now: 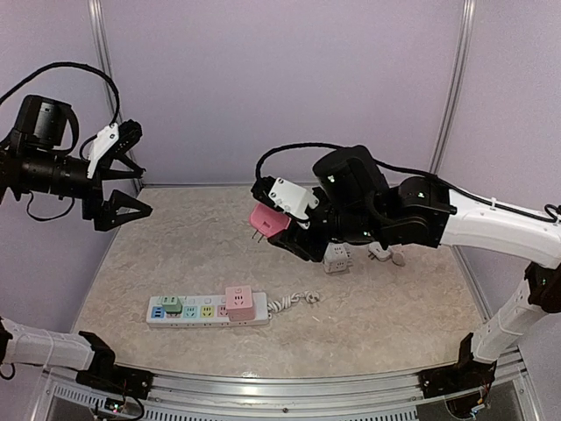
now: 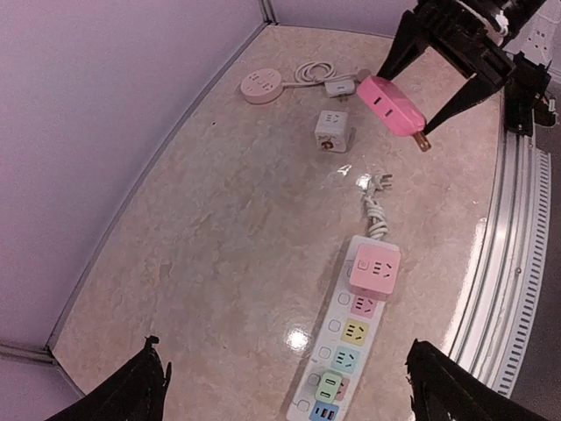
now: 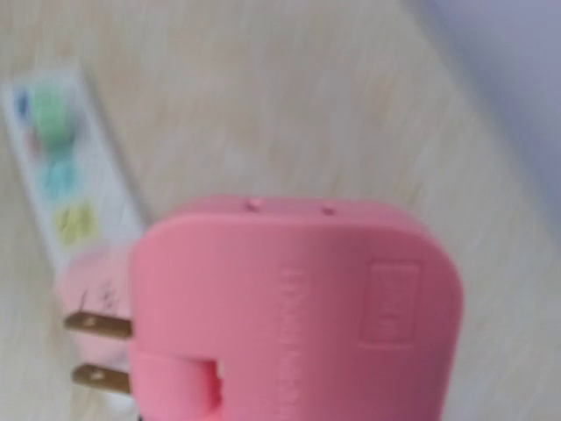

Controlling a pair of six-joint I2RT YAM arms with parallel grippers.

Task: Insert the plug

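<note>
Holding the pink plug [image 1: 267,219] clear of the worktop [image 1: 386,311], the right gripper [image 2: 403,105] has its two black fingers closed against the plug body from either side. The plug hangs well above the surface toward the back of the worktop, its two brass prongs [image 3: 98,326] pointing down and slightly to the left in the overhead view. The right wrist view is filled by the plug's rounded pink face, with the multi-coloured power strip [image 1: 208,310] blurred behind it.

That strip lies flat near the front left of the worktop. A pink cube adapter [image 1: 238,303] sits on its right end, a small green adapter [image 1: 171,303] near its left end, and its white cord [image 1: 294,301] lies bundled just beyond the right end.

The left gripper [image 1: 140,189] is raised at the far left, fingers spread wide with nothing between them. A white cube adapter [image 2: 334,130] and a round pink socket [image 2: 261,86] rest on the right half of the worktop.
</note>
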